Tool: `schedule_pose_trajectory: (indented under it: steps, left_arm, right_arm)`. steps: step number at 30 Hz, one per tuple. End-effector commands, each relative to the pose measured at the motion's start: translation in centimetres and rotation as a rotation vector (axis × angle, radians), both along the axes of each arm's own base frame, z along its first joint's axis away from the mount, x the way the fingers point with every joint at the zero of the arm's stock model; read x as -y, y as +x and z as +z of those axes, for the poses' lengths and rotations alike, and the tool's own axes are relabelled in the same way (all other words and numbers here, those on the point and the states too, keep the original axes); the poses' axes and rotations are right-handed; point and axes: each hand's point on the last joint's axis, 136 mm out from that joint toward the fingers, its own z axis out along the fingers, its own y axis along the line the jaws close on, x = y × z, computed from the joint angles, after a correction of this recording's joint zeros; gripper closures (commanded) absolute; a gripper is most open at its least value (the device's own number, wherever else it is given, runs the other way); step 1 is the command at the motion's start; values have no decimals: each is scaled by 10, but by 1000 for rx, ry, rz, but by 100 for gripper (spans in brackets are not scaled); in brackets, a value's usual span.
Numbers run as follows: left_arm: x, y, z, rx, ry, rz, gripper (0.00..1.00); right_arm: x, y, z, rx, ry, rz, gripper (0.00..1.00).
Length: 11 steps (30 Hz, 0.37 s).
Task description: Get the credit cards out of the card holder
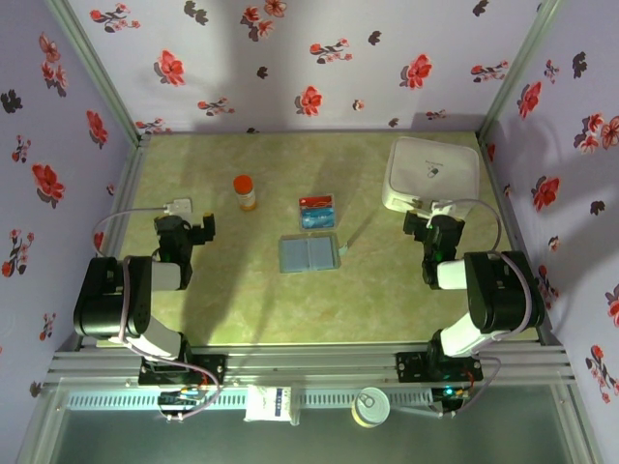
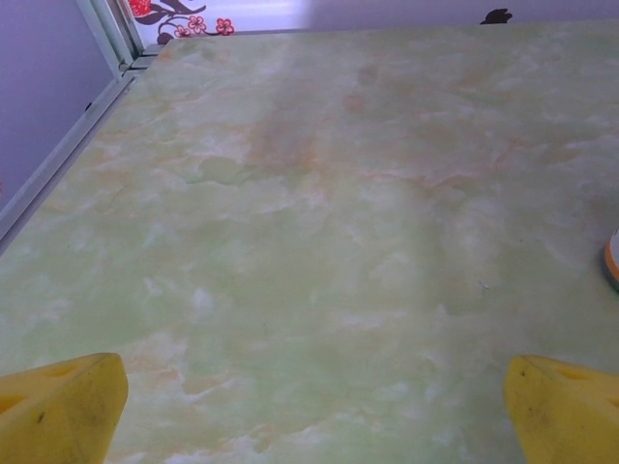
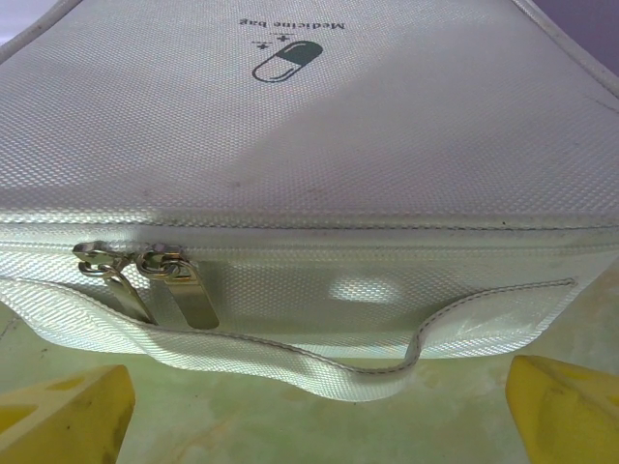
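Quick count of what's on the bench (image 1: 242, 300): one card holder (image 1: 310, 254), one little stack of credit cards (image 1: 316, 212), one orange bottle (image 1: 247, 192) and one white bag (image 1: 432, 174).

The card holder lies opened flat near the middle, two pale blue-grey rectangular panels side by side. The credit cards sit on the bench just past its far edge, thin bright blue rectangles with a red band. No idea how many are in the stack. The bottle is a small upright cylinder off to their left.

The bag is a rounded boxy thing at the far right, in woven white fabric. It has a pill logo and "Medicine bag" printed on top, two metal zipper pulls (image 3: 145, 280) next to each other, and a stitched strap (image 3: 387, 358) along the front. The bench top is a glossy green marble look.

The left fingers (image 2: 68, 411), two yellow wedges, are spread wide over bare bench and hold nothing. The right fingers (image 3: 68, 416) are the same, spread wide just in front of the bag.
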Motion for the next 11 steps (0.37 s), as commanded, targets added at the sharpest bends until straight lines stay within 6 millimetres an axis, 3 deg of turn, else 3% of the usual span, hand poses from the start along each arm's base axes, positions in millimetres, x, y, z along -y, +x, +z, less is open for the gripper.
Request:
schedule_pose_trajectory:
  steps: [1,11]
  left_arm:
    - [-2,5,9,37,-6,1,0]
    - [-2,6,9,38,-5,0,0]
  right_arm:
    - [3,6,8,25,17,-17,1]
    - [0,8,7,21,33,16,1]
